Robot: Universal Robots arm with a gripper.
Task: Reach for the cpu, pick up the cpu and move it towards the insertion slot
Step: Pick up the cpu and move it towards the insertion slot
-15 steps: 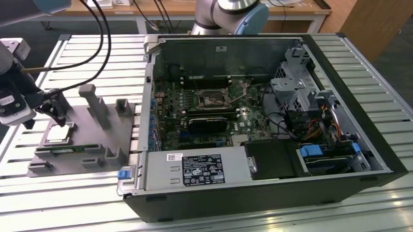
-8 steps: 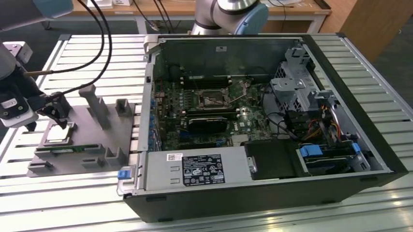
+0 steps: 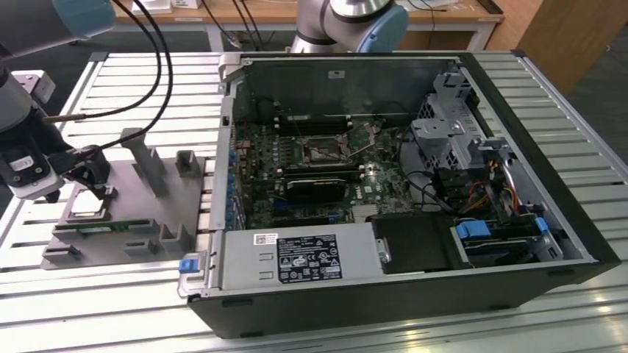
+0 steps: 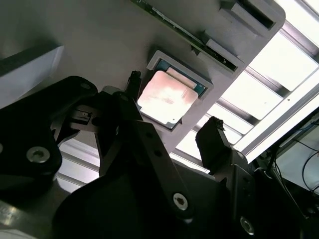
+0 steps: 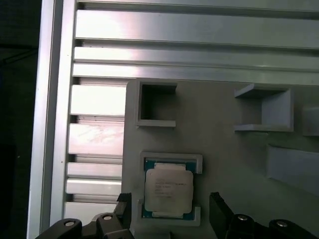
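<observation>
While the hand point(image 5: 170, 201) hangs over the grey fixture point(image 5: 234, 164), I see its fingers point(image 5: 219, 209) spread wide, one on each side of the cpu point(image 5: 168, 188), neither touching it. The cpu lies flat in its square pocket on the fixture, shiny side up. In the exterior view, the fixture rests on the slatted table point(image 3: 98, 309) at that view's left, well apart from the insertion slot point(image 3: 321, 149) inside the open computer case point(image 3: 393, 294).
</observation>
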